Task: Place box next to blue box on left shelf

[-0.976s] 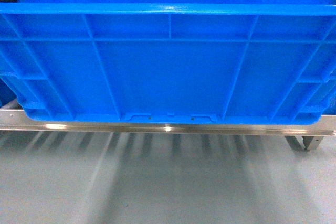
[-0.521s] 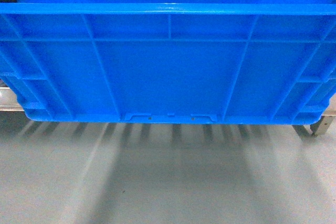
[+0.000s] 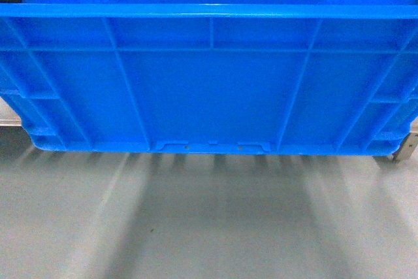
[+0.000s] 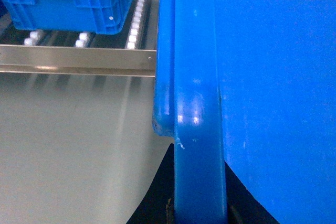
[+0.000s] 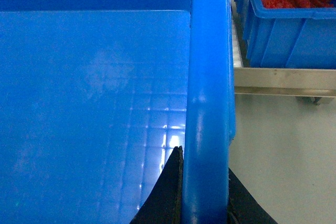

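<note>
Forward over the shelf's steel front bar (image 4: 79, 60) the crate (image 3: 209, 89) has travelled: a second ago that bar ran below its near wall in the head view, and now only the bar's ends show at either side. Each gripper is clamped on a side rim, the left gripper (image 4: 198, 208) on the left one, the right gripper (image 5: 205, 203) on the right one. Another blue crate (image 4: 68, 1) rests on the white rollers (image 4: 135, 22) to the left; a blue bin holding red items (image 5: 286, 19) sits to the right.

The box (image 3: 209, 83) hides most of the shelf (image 4: 79, 60) ahead of both grippers; each gripper (image 4: 197, 211) (image 5: 202, 203) is cut off at the frame's bottom edge.
</note>
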Robot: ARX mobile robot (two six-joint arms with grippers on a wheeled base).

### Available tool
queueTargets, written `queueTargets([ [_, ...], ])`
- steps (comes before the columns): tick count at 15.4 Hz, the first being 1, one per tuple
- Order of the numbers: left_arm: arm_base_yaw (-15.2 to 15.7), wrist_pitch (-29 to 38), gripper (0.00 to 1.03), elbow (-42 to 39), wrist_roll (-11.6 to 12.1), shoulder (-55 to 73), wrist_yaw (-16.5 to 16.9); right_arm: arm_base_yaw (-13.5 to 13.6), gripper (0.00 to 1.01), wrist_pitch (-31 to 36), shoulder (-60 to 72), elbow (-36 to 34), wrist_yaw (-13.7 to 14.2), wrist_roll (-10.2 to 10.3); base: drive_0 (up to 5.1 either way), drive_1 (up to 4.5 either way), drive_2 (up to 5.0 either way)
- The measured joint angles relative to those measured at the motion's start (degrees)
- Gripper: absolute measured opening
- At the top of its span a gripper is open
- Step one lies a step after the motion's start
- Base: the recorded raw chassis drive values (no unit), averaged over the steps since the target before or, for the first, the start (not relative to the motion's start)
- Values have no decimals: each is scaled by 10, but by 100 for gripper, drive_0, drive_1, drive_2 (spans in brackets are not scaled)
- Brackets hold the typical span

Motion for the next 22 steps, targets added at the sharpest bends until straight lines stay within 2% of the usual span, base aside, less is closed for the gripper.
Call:
queueTargets([
  [9,0,0,6,-2,-1,0,0,0,8,0,0,0,-1,0,0,0,0],
  [22,0,-1,6,-2,-2,-1,0,0,8,0,0,0,-1,-1,9,442,-424],
])
